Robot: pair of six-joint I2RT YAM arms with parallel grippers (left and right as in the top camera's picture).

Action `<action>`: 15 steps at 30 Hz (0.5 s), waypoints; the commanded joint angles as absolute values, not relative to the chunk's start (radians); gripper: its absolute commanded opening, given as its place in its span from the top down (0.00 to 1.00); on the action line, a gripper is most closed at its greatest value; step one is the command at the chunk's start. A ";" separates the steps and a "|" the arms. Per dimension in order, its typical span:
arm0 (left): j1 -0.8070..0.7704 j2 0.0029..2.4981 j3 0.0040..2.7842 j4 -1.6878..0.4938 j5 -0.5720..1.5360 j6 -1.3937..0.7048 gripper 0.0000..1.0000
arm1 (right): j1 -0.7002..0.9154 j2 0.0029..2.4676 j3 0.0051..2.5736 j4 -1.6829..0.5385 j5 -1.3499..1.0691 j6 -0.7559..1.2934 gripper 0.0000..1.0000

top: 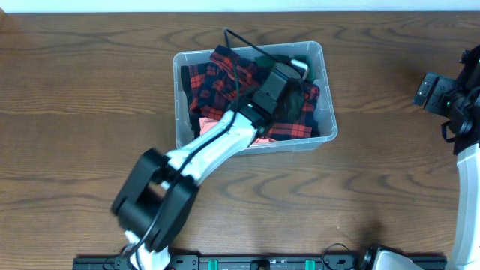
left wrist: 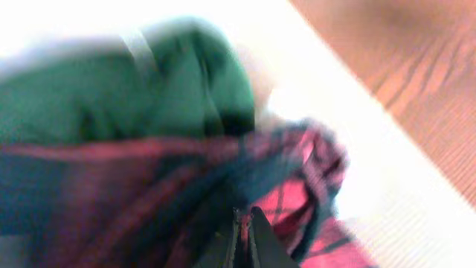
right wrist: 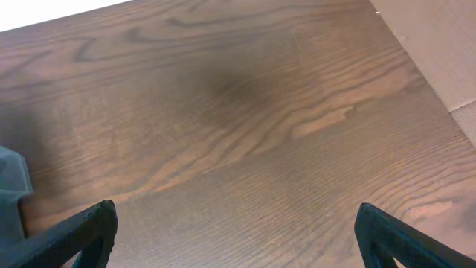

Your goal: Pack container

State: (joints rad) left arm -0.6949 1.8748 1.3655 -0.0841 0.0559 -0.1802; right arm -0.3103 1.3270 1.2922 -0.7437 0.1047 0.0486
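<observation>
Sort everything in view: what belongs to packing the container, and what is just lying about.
Belongs to the job:
- container
- red plaid cloth, inside it
- green cloth, inside it
- left claw, shut, down among the cloth

Not in use:
- right claw, open above the wooden table, off to the side

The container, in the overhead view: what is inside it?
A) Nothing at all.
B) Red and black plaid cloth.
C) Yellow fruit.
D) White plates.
B: the container holds crumpled red and black plaid cloth, and the left wrist view shows a dark green piece lying against it.
</observation>
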 commanded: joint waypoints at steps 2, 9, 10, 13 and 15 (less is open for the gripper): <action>-0.661 1.703 1.369 -0.084 -0.155 -0.180 0.93 | -0.313 1.329 1.293 -0.745 0.105 0.055 0.01; -0.551 1.660 1.369 -0.260 -0.274 -0.188 0.94 | -0.313 1.329 1.293 -0.745 0.105 0.055 0.01; -0.534 1.666 1.367 -0.296 -0.274 -0.204 0.94 | -0.313 1.329 1.293 -0.745 0.105 0.055 0.01; -0.486 1.699 1.341 -0.382 -0.274 -0.274 0.94 | -0.313 1.329 1.293 -0.745 0.105 0.055 0.01; -0.459 1.740 1.317 -0.418 -0.273 -0.333 0.94 | -0.313 1.329 1.293 -0.745 0.105 0.055 0.01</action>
